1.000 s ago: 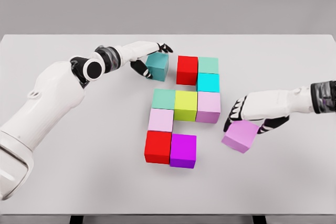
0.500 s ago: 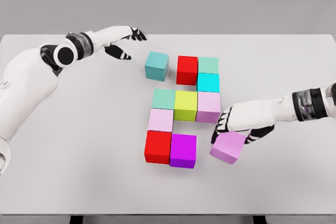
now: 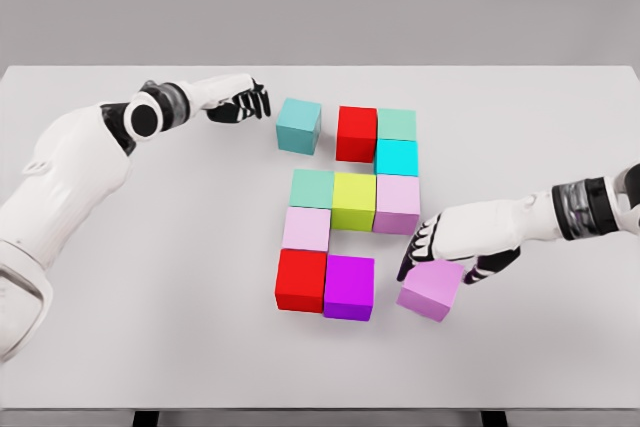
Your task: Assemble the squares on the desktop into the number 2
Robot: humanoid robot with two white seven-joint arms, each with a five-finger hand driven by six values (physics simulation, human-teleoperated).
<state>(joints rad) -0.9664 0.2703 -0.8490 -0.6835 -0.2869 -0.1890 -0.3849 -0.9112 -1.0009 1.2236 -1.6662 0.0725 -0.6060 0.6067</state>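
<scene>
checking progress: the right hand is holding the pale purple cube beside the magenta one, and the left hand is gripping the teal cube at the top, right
Not quite. The head view shows the left hand apart from the teal cube, curled and holding nothing. The right hand does hold the pale purple cube beside the magenta one.

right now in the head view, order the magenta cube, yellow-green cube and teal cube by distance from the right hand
1. magenta cube, bottom row, just left of the right hand
2. yellow-green cube, middle row
3. teal cube, far upper left, standing apart
</scene>
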